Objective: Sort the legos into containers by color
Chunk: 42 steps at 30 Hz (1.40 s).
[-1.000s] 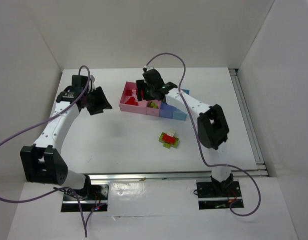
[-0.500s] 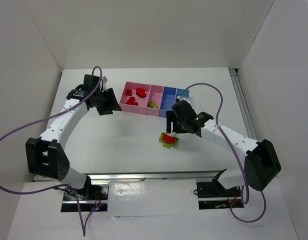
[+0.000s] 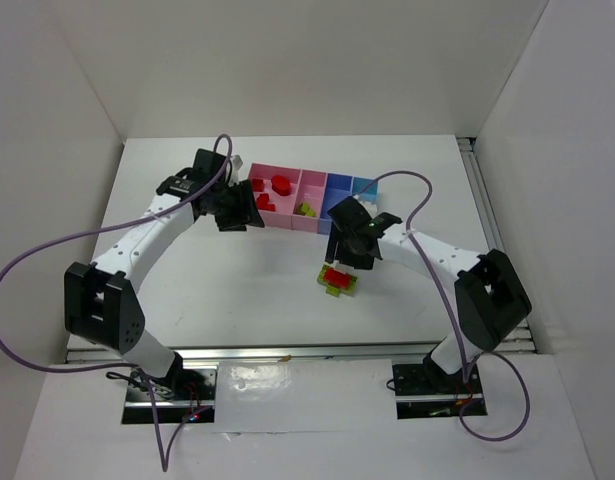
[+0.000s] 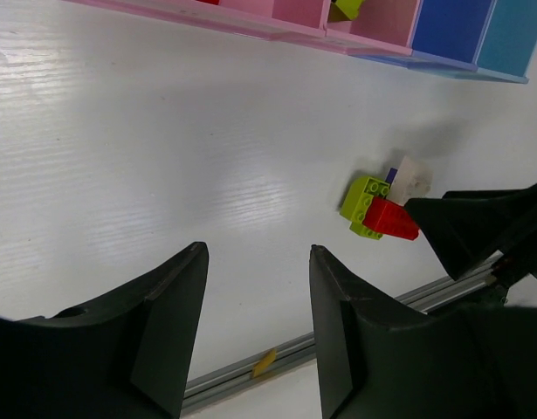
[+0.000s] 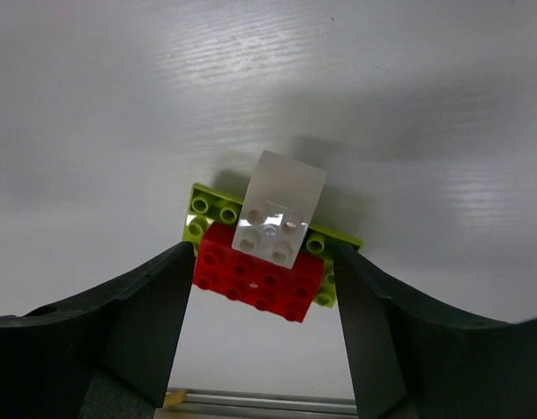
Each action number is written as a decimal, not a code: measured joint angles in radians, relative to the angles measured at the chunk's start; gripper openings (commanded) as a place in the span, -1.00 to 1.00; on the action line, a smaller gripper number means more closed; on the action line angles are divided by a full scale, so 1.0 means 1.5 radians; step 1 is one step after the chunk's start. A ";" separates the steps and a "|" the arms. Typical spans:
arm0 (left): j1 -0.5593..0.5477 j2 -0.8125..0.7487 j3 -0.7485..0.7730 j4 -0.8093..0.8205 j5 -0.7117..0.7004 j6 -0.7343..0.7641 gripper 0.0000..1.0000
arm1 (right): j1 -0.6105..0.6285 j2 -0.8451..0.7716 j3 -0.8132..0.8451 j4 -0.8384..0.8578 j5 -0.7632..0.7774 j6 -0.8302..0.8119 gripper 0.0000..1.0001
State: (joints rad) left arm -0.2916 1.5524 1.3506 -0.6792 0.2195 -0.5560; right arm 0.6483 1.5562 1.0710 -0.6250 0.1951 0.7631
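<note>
four joined containers [image 3: 299, 223] stand in a row toward the 12 o'clock side of the white surface [image 3: 217, 290]. from 9 to 3 o'clock they are a wide pink bin [image 3: 290, 204], a narrower pink bin [image 3: 313, 185], a blue bin [image 3: 339, 187] and a light blue bin [image 3: 365, 186]. red bricks [image 3: 280, 184] lie in the wide pink bin and a yellow-green brick [image 3: 305, 209] lies in the narrower pink one.

a cluster of legos [image 3: 337, 280] sits on the open surface at 6 o'clock from the blue bin, well apart from the row. it is made up of a yellow-green plate [image 5: 207, 214], a red brick [image 5: 259, 275] on it and a white piece [image 5: 277, 209] on top.

the right pincer [image 5: 261, 262] has its jaws apart, one on each side of the cluster. contact with the bricks cannot be told.

the left pincer [image 3: 239, 208] hangs at the 9 o'clock end of the wide pink bin, its jaws partly apart with nothing between them.

plain white walls [image 3: 307, 60] enclose the surface on three sides. a metal rail [image 3: 307, 352] runs along the 6 o'clock edge and another along the 3 o'clock edge. purple cables [image 3: 27, 270] loop over both arms.
</note>
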 measured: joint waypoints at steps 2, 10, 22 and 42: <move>0.000 0.001 0.000 0.000 0.002 0.001 0.22 | 0.000 0.022 0.014 0.001 0.007 0.013 0.40; 0.000 0.001 0.000 0.000 0.002 0.002 0.22 | 0.000 0.067 0.024 0.000 0.024 0.041 0.21; -0.015 0.011 0.000 0.014 0.109 0.043 0.85 | 0.000 0.071 0.025 0.008 0.024 0.013 -0.67; -0.137 0.119 -0.022 0.127 0.414 0.108 0.50 | -0.027 -0.141 -0.025 0.128 -0.114 -0.130 -0.67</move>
State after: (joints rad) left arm -0.4965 1.7306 1.3182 -0.4881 0.8398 -0.3939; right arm 0.6079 1.3453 1.0332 -0.4328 0.0246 0.5686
